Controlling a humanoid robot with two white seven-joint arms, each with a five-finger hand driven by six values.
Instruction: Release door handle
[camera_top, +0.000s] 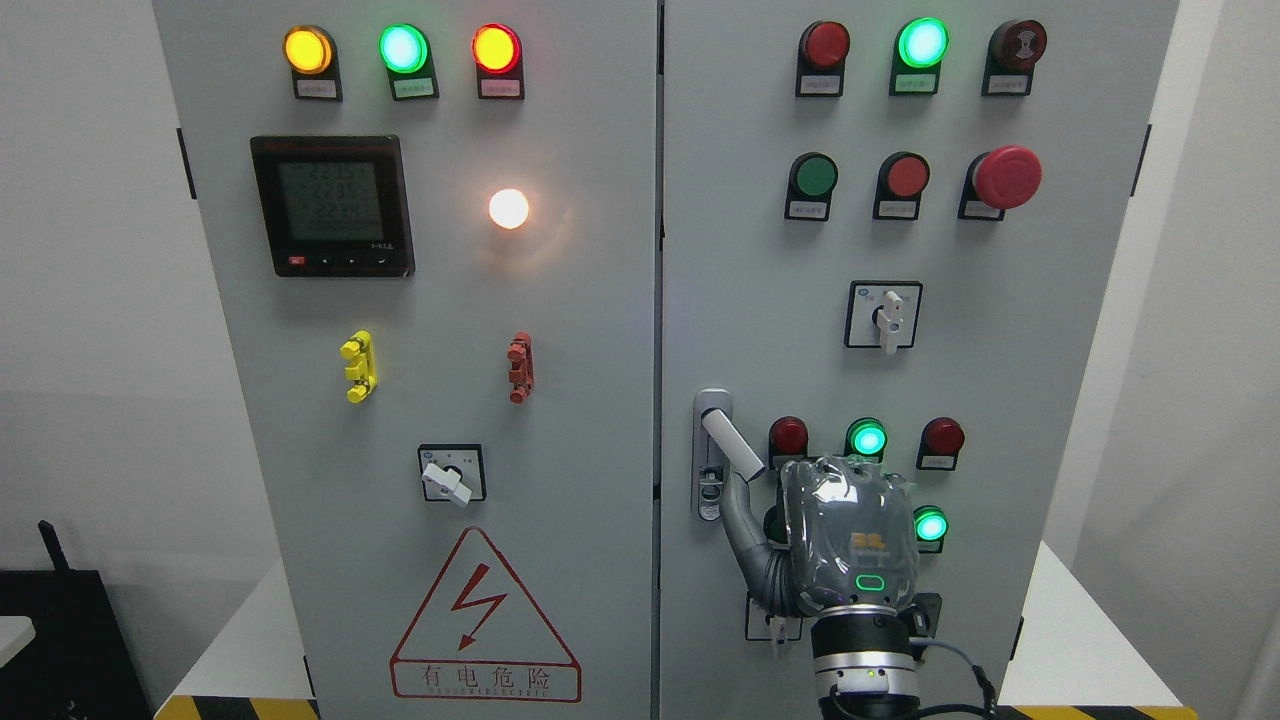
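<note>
Hand (850, 535) of the right arm, wrapped in clear plastic, raised from the bottom edge in front of the right cabinet door (900, 350), back of the palm toward the camera. Thumb (745, 530) stretched up and left toward the door handle (730, 445); tip close under the handle's swung-out lever, contact impossible to judge. Other fingers hidden behind the palm, so spread or curled cannot be told; nothing visibly pinched.

Door handle near the left edge of the right door, in its lower half: a grey backplate with the white lever tilted out and down to the right, a lock cylinder (709, 490) below it. Just above the hand, a row of three lamps: red (788, 437), lit green (867, 439), red (942, 437). Another lit green lamp (931, 524) at the hand's right side. Higher up the door, a white rotary switch (884, 315), then a red mushroom stop button (1006, 177) near the right edge.

On the left cabinet door (420, 350): digital meter (332, 205) toward the upper left corner, glowing white lamp (508, 208) beside it, yellow clip (358, 366) and red clip (519, 367) at mid-height, selector switch (451, 474) below, red-bordered warning triangle (485, 620) near the bottom edge.
</note>
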